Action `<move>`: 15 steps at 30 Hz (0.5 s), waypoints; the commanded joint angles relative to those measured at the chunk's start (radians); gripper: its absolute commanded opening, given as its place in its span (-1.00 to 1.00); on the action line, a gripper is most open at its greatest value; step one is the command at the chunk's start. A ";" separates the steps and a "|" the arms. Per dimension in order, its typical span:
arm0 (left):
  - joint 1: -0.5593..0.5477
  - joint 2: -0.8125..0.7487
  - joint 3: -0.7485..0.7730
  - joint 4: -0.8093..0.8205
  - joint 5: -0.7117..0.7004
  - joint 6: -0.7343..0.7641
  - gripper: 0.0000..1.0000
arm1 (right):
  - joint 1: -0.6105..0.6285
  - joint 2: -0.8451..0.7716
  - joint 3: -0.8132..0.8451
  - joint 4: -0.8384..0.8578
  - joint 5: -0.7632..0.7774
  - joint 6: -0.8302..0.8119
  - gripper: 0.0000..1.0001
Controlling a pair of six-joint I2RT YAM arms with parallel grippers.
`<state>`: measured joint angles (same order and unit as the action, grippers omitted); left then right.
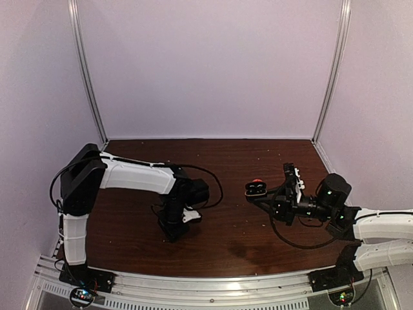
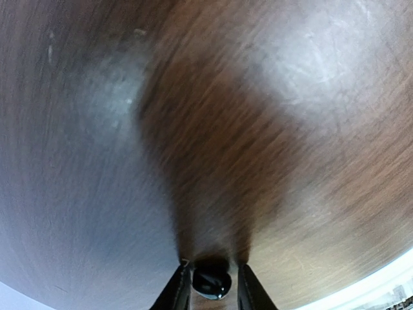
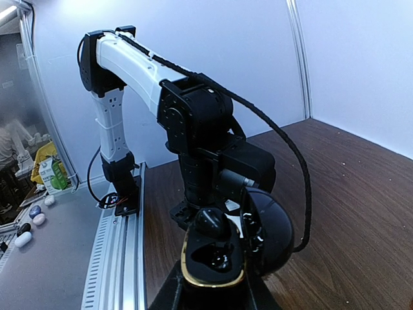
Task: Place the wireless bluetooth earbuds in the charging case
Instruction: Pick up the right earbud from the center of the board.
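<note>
Between left fingers (image 2: 178,292), glossy rounded black earbud (image 2: 211,283).

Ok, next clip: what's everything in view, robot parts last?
charging case: one, black with gold rim, open in the right gripper, above the table
earbuds: two, black, one between the left gripper's fingers, one in the case
red item: one, red, at the case's far edge, too small to identify
table: one, dark brown wood, under both arms
carton: one, green and white, outside the cell
left gripper: one, black, pointing down near the table
right gripper: one, black, shut on the case
</note>
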<state>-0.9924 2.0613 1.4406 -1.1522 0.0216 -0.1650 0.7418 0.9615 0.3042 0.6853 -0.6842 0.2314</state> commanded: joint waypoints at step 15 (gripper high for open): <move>-0.012 -0.007 0.032 0.081 -0.006 0.019 -0.72 | 0.001 -0.006 0.012 0.039 0.005 0.009 -1.00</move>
<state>-0.9966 2.0644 1.4494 -1.1534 0.0196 -0.1555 0.7418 0.9615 0.3042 0.6853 -0.6838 0.2352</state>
